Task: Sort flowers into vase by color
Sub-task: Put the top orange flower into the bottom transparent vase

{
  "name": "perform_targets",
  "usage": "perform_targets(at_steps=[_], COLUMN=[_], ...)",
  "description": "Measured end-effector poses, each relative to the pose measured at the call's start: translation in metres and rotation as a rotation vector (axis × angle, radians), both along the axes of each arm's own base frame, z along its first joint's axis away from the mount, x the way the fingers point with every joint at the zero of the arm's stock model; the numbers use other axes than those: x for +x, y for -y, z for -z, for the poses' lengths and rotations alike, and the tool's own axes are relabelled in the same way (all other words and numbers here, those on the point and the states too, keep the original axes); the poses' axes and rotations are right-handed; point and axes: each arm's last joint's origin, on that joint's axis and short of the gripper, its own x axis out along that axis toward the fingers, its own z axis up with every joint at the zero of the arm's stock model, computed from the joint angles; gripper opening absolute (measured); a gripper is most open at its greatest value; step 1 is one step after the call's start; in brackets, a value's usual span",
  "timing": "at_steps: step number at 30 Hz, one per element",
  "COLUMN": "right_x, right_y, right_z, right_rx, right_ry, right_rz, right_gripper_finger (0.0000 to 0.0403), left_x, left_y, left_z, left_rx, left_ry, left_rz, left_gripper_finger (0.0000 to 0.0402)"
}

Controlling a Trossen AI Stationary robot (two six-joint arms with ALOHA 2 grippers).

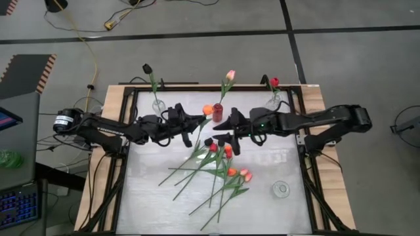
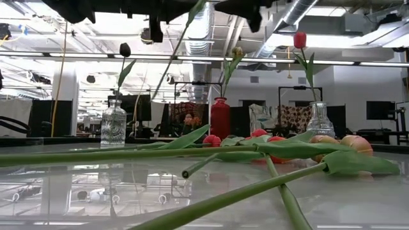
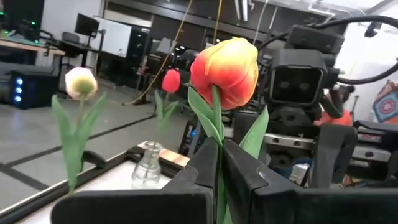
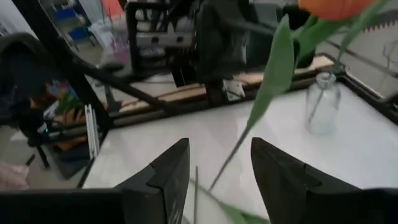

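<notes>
My left gripper (image 3: 219, 163), mid-frame in the high view, is clamped on an orange tulip (image 3: 225, 70); my right gripper (image 4: 219, 163) faces it, fingers part open. Three other flowers stand in vases; the rest lie below centre.

tulips (image 1: 216, 172): about 12 | vases (image 1: 217, 112): 4 | arms (image 1: 111, 130): 2
</notes>
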Motion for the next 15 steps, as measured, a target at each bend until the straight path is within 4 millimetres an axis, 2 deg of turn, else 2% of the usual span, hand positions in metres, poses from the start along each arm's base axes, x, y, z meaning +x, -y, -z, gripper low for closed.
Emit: perform_targets(at_steps=[7, 15], right_x=[0.021, 0.032], right_y=[0.0, 0.0], right_z=[0.009, 0.014], right_rx=[-0.067, -0.068], right_ry=[0.087, 0.154], right_rz=[-0.011, -0.005], right_gripper_finger=[0.0198, 0.0198], left_x=[-0.001, -0.001], left_y=[0.006, 0.01], left_z=[-0.003, -0.004], left_rx=[0.007, 0.008], left_ry=[0.029, 0.043], left_rz=[0.018, 0.045], left_gripper_finger=[0.0, 0.0])
